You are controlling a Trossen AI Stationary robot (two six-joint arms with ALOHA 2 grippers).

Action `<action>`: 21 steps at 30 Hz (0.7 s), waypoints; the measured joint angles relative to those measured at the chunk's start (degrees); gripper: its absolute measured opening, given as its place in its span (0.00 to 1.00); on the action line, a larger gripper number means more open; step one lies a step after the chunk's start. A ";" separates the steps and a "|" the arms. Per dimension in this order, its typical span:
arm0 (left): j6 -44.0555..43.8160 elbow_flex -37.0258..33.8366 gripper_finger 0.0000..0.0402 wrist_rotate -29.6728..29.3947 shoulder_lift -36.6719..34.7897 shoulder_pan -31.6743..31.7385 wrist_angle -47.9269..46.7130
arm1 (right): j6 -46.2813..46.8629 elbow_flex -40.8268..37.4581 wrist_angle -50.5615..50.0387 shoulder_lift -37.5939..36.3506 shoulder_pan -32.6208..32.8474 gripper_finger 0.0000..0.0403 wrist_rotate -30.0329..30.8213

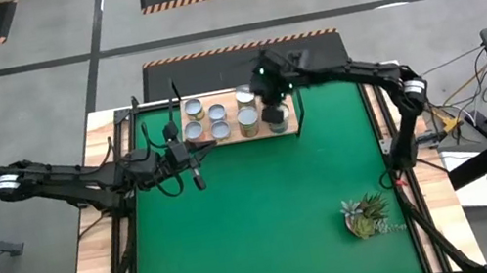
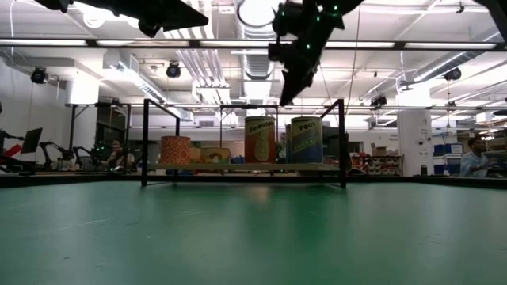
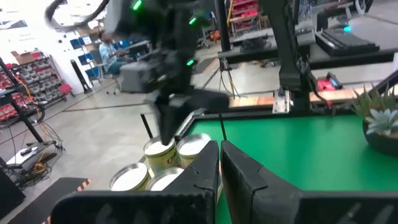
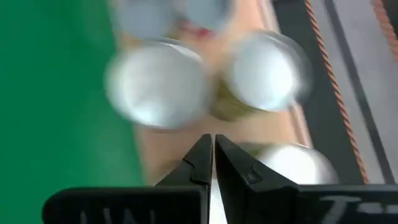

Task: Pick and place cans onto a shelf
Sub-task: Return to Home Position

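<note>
Fingers (image 3: 200, 171) pressed together, empty, on left gripper (image 3: 219, 148) & right gripper (image 4: 212, 140); cans (image 1: 218, 113) on shelf (image 4: 165, 158), green mat (image 1: 258, 223), workshop (image 2: 428, 119) behind.

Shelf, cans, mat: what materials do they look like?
Shelf: light wood-look board, matte; whether solid or laminate is unclear. Its brackets: thin black rods, likely painted metal. Cans: metal, going by their bright reflective tops; the sides carry printed labels, probably paper. Mat: uniform matte green, maybe felt or rubber.
</note>
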 joint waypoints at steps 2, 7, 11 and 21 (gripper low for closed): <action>-0.01 0.00 0.00 0.00 0.00 0.00 -1.34 | 0.36 -1.72 1.36 -1.33 3.00 0.02 -0.55; 0.00 0.00 0.00 0.03 0.00 -0.01 -3.84 | 2.09 -8.68 7.44 -6.31 10.71 0.02 -0.56; 0.02 0.00 0.00 0.27 0.00 0.01 -4.71 | 3.01 -18.01 17.44 -12.06 16.28 0.02 -0.56; -0.92 0.72 0.00 18.49 -2.68 -3.09 -8.51 | 2.74 -46.70 50.39 -29.26 25.08 0.02 -0.37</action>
